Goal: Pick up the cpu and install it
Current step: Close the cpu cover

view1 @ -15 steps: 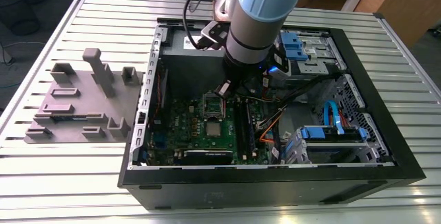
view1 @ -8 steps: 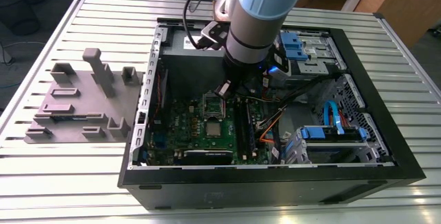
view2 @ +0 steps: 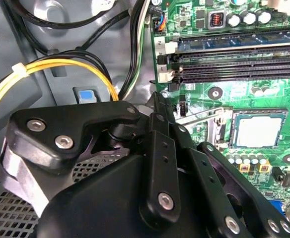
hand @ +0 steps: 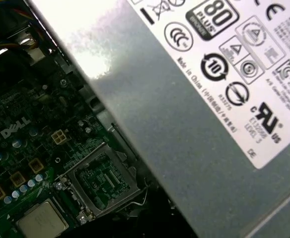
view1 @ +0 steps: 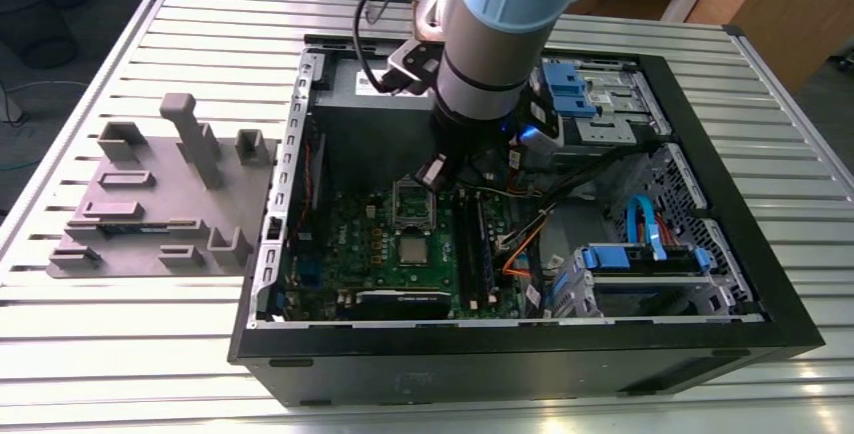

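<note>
The cpu (view1: pixel 414 251) is a small silver square lying flat on the green motherboard inside the open computer case (view1: pixel 747 254). It shows in both wrist views (view2: pixel 256 131) (hand: pixel 41 221). Right beside it is the metal-framed socket frame (view1: pixel 414 204) (hand: pixel 103 181) with its dark centre, and a thin wire lever (view2: pixel 200 116) runs near it. My gripper (view1: pixel 438 172) hangs inside the case over the board, just beyond the frame from the cpu and apart from it. In the second wrist view the black gripper (view2: pixel 157 99) narrows to one closed tip, with nothing held.
A grey fixture block (view1: pixel 160 204) stands on the slatted metal table at the exterior view's left. The labelled power supply (hand: pixel 184 99) lies close to the wrist. Memory slots (view2: pixel 234 59), yellow cables (view2: pixel 36 74) and blue drive brackets (view1: pixel 641 254) crowd the case.
</note>
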{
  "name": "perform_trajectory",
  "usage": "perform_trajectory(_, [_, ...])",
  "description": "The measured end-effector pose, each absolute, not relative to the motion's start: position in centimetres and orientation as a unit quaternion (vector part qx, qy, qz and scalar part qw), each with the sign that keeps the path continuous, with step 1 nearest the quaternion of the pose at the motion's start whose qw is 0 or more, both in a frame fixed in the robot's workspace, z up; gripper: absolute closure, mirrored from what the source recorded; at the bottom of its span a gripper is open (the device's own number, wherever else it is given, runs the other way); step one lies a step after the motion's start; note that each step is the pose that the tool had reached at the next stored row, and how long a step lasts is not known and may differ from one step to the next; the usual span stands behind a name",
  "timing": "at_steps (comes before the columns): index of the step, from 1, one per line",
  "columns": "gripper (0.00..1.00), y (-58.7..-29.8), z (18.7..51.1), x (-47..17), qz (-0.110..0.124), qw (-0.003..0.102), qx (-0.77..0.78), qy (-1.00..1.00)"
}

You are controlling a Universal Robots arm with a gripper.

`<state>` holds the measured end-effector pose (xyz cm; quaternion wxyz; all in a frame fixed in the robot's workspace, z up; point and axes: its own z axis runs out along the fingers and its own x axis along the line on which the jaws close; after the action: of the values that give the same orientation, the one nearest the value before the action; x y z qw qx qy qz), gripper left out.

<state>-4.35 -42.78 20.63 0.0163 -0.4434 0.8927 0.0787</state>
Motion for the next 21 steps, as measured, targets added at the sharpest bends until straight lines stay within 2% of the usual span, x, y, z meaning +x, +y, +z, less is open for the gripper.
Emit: perform_trajectory(21, [0.90, -42.8, 22.0, -4.6, 0.063, 0.009, -0.444, 0.894])
